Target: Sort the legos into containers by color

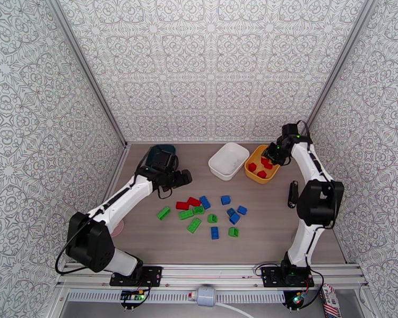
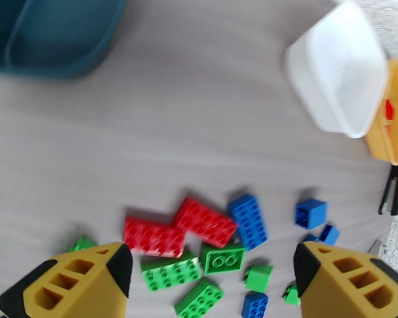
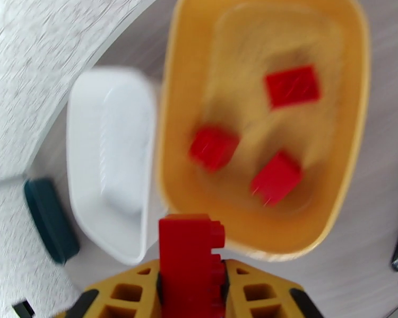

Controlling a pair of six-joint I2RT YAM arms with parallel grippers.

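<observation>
L gripper (image 2: 209,276) wide open, empty, hovering over loose legos (image 1: 193,224) mid-table: 2 red, 6 green, approx 5 blue. Behind them, L to R: teal tub (image 1: 155,150), white tub (image 1: 215,168), yellow tub (image 1: 248,173) w/ 3 red bricks (image 3: 214,148). R gripper (image 3: 191,284) pinches a red brick (image 3: 191,250) above the yellow tub's rim; grip is clear on wrist cam, too small to tell from top cam.
</observation>
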